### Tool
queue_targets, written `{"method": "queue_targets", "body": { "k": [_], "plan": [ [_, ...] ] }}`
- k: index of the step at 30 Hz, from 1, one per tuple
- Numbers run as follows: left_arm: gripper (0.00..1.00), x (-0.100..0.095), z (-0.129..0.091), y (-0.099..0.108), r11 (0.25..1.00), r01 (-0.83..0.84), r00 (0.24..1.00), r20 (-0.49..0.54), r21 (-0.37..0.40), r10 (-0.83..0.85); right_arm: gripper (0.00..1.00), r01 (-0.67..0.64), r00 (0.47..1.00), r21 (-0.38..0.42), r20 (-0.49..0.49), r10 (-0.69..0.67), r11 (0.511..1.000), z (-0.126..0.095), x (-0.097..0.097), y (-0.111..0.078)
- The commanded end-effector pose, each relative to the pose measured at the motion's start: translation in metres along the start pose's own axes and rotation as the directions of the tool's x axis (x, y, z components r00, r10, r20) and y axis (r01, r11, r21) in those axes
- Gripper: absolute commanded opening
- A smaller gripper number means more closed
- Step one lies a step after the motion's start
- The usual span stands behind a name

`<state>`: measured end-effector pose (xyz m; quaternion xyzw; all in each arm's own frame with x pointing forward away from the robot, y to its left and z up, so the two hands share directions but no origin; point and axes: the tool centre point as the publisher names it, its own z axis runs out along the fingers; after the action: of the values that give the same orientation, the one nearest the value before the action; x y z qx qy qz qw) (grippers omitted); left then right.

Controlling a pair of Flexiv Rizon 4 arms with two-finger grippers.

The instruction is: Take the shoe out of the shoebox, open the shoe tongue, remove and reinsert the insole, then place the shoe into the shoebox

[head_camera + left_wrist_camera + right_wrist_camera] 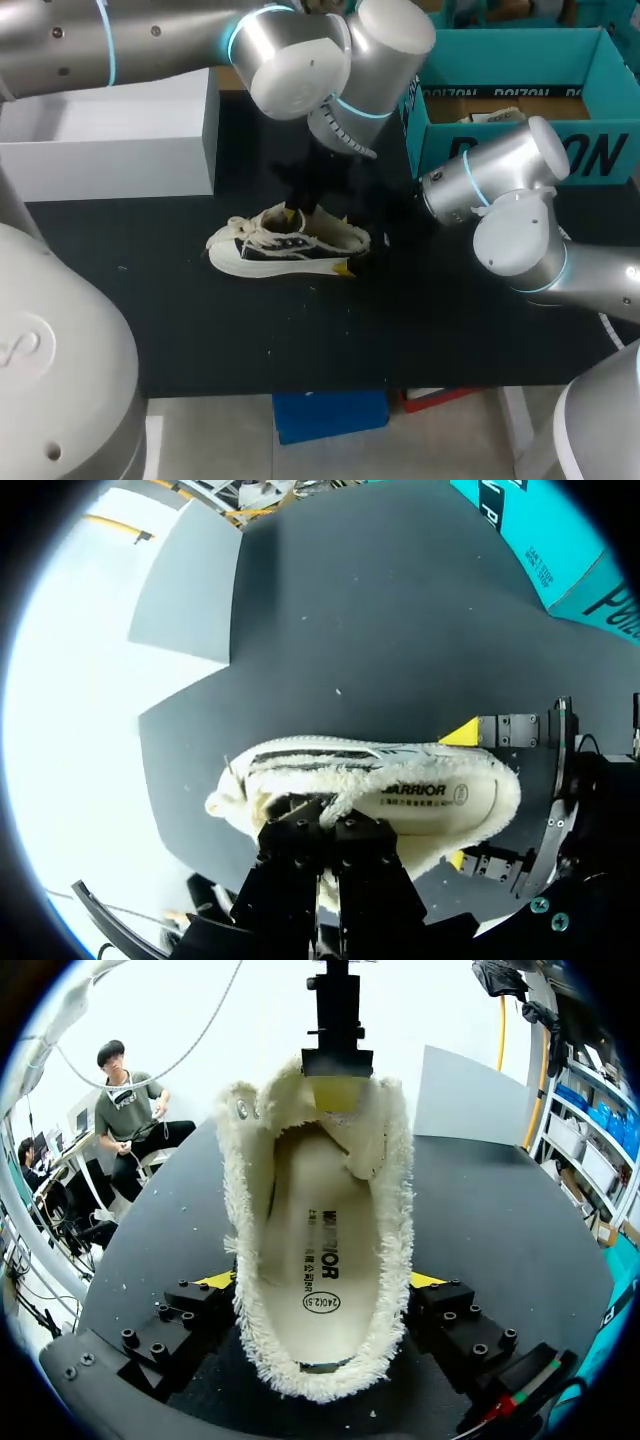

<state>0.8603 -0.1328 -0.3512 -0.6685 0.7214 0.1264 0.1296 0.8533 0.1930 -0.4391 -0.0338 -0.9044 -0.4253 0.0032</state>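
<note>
Black bench (pixel 200 330) — pale shoe (pixel 285 245) upright on its sole; right fingers (pixel 190 1315) clamped on both sides of heel (pixel 320 1385), left fingers (pixel 295 845) narrow, pinching tongue (pixel 340 1122).

Large black capital letters run across the front wall of the teal cardboard shoebox (pixel 600 150) at the upper right of the head view. Smaller white lettering sits on the black band just inside its rim. In the left wrist view the same teal box (pixel 545 540) shows black print on its side. The pale insole (pixel 320 1260) inside my cream fleece-lined shoe (pixel 290 245) carries a dark brand word, a line of tiny characters too small to read, and an oval size stamp.
</note>
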Motion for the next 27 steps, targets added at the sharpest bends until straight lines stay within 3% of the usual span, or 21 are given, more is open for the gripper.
{"method": "queue_targets", "body": {
  "k": [1, 13, 27],
  "plan": [
    [0.00, -0.014, -0.006, 0.000, 0.999, 0.026, 0.998, -0.056, 0.023, -0.025, 0.00, 0.000, 1.000, 0.002, 0.001, 0.000, 1.000, 0.004, -0.001, -0.001],
    [0.00, -0.038, -0.016, -0.004, 0.994, 0.102, 0.978, -0.183, 0.025, -0.096, 0.00, 0.000, 1.000, 0.002, 0.001, 0.000, 1.000, 0.004, -0.001, -0.001],
    [0.00, -0.059, 0.002, 0.008, 0.983, 0.182, 0.930, -0.322, -0.007, -0.175, 0.00, 0.000, 1.000, 0.002, 0.001, 0.000, 1.000, 0.004, -0.001, -0.001]
  ]
}}
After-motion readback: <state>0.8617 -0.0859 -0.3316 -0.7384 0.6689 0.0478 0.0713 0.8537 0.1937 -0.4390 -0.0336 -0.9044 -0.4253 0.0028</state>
